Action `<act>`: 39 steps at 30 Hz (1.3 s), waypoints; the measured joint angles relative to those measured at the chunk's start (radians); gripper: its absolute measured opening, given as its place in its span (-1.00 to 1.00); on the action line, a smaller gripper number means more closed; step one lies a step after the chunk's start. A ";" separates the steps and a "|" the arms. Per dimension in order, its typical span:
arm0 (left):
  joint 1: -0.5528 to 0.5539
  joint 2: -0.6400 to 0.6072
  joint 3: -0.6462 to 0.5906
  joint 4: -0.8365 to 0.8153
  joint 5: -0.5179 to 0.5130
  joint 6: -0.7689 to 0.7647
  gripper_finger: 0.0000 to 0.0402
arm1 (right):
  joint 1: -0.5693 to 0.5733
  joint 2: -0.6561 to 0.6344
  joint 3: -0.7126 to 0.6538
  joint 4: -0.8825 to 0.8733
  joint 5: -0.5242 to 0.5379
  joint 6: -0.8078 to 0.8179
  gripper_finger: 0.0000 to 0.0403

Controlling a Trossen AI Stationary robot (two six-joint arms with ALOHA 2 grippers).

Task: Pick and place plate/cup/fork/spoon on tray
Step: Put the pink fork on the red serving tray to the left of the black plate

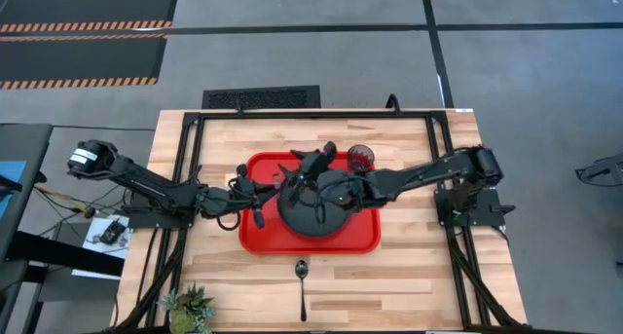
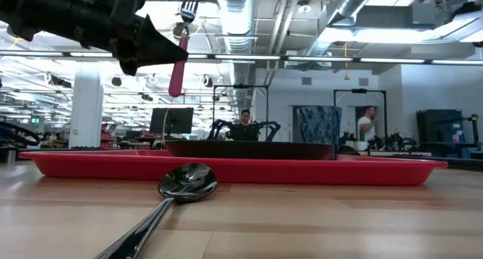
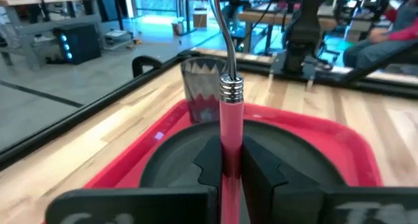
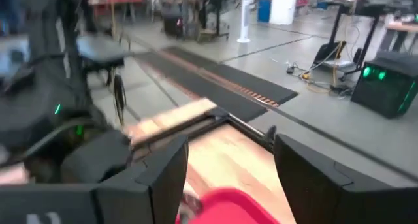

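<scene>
Your left gripper [image 3: 230,168] is clamped on the fork [image 3: 230,126], held upright above the plate [image 3: 176,155] | the low view and left wrist view show you the fork [image 2: 178,59] lifted over the tray [image 2: 249,169] | right gripper [image 4: 228,172] spread wide, holding nothing | count: one plate, one cup [image 1: 360,158] on the tray, one fork, one spoon [image 1: 302,276] on the table [image 1: 409,276] in front of the tray

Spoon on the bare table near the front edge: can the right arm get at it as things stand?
Probably yes. The right tool is open and empty over the tray; the spoon lies alone on bare wood, nothing covering it.

Both arms [image 1: 321,183] crowd tray [image 1: 255,239] ctr
</scene>
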 joint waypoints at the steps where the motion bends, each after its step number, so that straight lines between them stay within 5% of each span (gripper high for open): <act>1: 0.000 -0.004 0.000 -0.013 0.002 0.000 -0.92 | 0.009 -0.019 0.000 -0.055 -0.003 -0.015 0.22; 5: 0.005 -0.025 0.000 -0.051 0.031 -0.010 -0.92 | 0.046 -0.090 0.000 -0.326 -0.003 0.022 0.04; 9: 0.020 -0.063 0.000 -0.101 0.105 -0.027 -0.92 | 0.085 -0.115 0.000 -0.609 0.013 0.095 -0.34; 14: 0.024 -0.124 0.000 -0.179 0.156 -0.035 -0.92 | 0.133 -0.127 -0.118 -0.663 0.012 0.128 -0.90; 19: 0.023 -0.170 0.000 -0.219 0.237 -0.075 -0.92 | 0.141 -0.155 -0.352 -0.397 -0.055 0.090 -0.90; 28: 0.005 -0.193 0.000 -0.291 0.399 -0.236 -0.92 | 0.015 -0.235 -0.734 0.357 -0.476 -0.062 -0.95; 32: -0.023 -0.182 -0.015 -0.275 0.432 -0.331 -0.92 | -0.049 -0.229 -0.801 0.524 -0.622 -0.031 -0.95; 39: -0.072 -0.171 -0.093 -0.176 0.450 -0.461 -0.92 | -0.065 -0.125 -0.770 0.718 -0.665 -0.021 -0.82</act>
